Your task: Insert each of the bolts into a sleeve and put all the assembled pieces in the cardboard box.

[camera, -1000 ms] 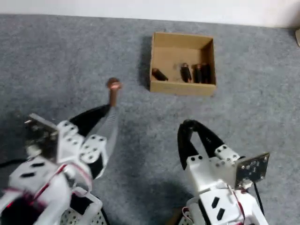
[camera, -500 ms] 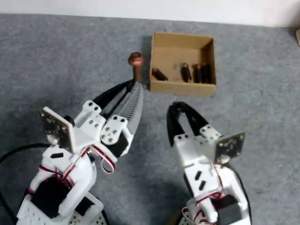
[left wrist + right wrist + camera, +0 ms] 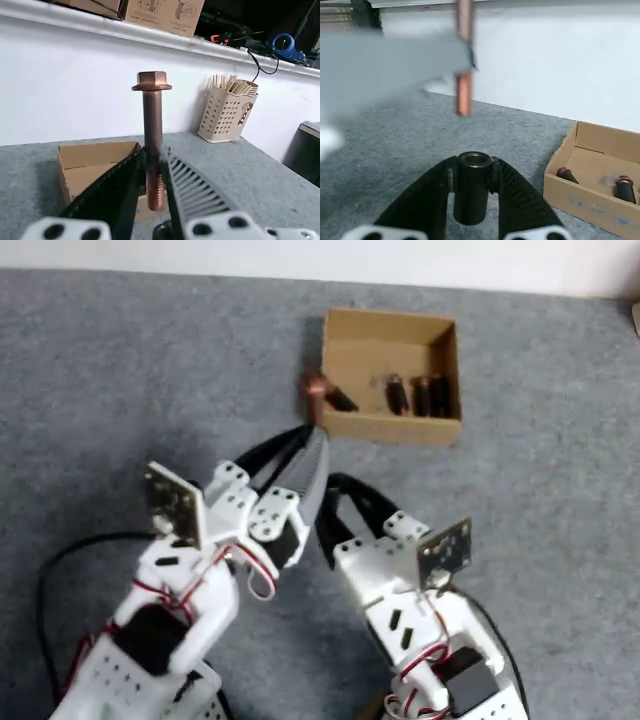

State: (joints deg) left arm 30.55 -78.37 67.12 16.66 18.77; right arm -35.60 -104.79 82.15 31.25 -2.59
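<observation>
A: Left pincer (image 3: pixel 152 156)?
B: Closed tight on the copper bolt (image 3: pixel 152 120), gripping low on the shank at the start of the threads. Bolt's upright, hex head up, threaded end poking out below the grip.
A: Right pincer (image 3: pixel 472 166)?
B: Clamped round a black sleeve (image 3: pixel 471 197), also upright, open bore facing up.
A: Bolt vs. sleeve?
B: Apart. In the right wrist view the bolt's tip hangs above the sleeve's mouth, a bit off to one side, w/ a clear gap btw them.
A: Where on the table (image 3: pixel 120 360)?
B: From the high view, both pincers sit close together near the middle of the grey table, the left one overlapping the right. Bolt head is just beside the cardboard box (image 3: pixel 392 428), at its near left corner.
A: Box contents?
B: Four dark pcs (image 3: pixel 397 395) w/ copper ends lying inside. One is tilted near the left wall, three are side by side toward the right.
A: Bkgd?
B: White wall, plus a cream holder of sticks (image 3: pixel 227 114) on the table, well off from the box.
</observation>
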